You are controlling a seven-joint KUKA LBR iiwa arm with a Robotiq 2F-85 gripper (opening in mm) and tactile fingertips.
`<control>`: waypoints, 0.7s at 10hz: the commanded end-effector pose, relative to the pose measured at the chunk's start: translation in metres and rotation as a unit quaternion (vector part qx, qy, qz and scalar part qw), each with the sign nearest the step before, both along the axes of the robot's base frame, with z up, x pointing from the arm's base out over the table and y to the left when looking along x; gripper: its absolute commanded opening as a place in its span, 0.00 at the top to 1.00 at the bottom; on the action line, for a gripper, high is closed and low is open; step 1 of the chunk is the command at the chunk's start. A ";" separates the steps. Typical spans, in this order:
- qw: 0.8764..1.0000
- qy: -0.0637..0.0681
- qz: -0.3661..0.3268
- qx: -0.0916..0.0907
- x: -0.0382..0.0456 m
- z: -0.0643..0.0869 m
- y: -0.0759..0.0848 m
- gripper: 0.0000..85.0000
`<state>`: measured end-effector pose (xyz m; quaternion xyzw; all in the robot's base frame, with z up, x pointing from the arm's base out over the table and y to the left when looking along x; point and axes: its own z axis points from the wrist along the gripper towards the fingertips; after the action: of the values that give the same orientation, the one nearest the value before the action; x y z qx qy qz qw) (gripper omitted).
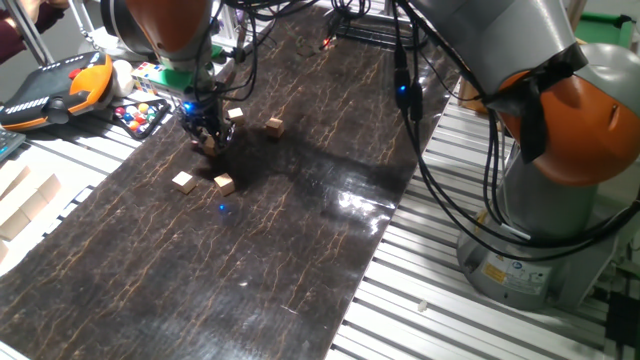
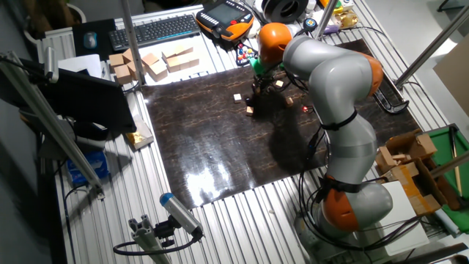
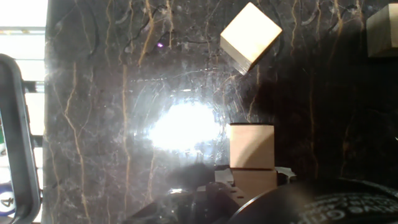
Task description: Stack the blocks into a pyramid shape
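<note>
Several small tan wooden cubes lie on the dark marbled mat [image 1: 260, 260]. Two sit loose in front of the gripper [image 1: 183, 181] [image 1: 224, 183], and two lie behind it [image 1: 235, 114] [image 1: 274, 126]. My gripper [image 1: 206, 138] is down at the mat, its jaws close against the sides of one cube [image 3: 255, 182]. A second cube [image 3: 252, 146] lies directly against that one. Whether the two are stacked or side by side I cannot tell. Two loose cubes [image 3: 250, 34] [image 3: 382, 28] show further off. The gripper [image 2: 262, 88] also shows in the other fixed view.
An orange teach pendant [image 1: 60, 85] and a multicoloured puzzle [image 1: 140, 115] lie beyond the mat's left edge. Larger pale wooden blocks [image 1: 30, 200] [image 2: 154, 62] sit off the mat. The arm's base [image 1: 560, 170] and black cables [image 1: 430, 150] stand to the right.
</note>
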<state>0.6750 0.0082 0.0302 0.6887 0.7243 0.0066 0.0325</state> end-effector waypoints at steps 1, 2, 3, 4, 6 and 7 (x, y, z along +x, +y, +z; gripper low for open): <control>1.000 0.000 -0.001 -0.001 0.0000 0.000 0.000 0.70; 1.000 0.000 0.000 -0.003 0.0001 0.000 0.000 0.59; 1.000 0.000 0.000 -0.005 0.0001 0.000 0.000 0.47; 1.000 -0.001 0.001 -0.005 0.0000 0.000 0.000 0.47; 1.000 -0.002 0.005 -0.005 0.0000 0.001 0.001 0.42; 1.000 -0.003 0.006 -0.003 0.0004 0.002 0.001 0.36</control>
<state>0.6755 0.0092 0.0322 0.6846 0.7279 0.0064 0.0372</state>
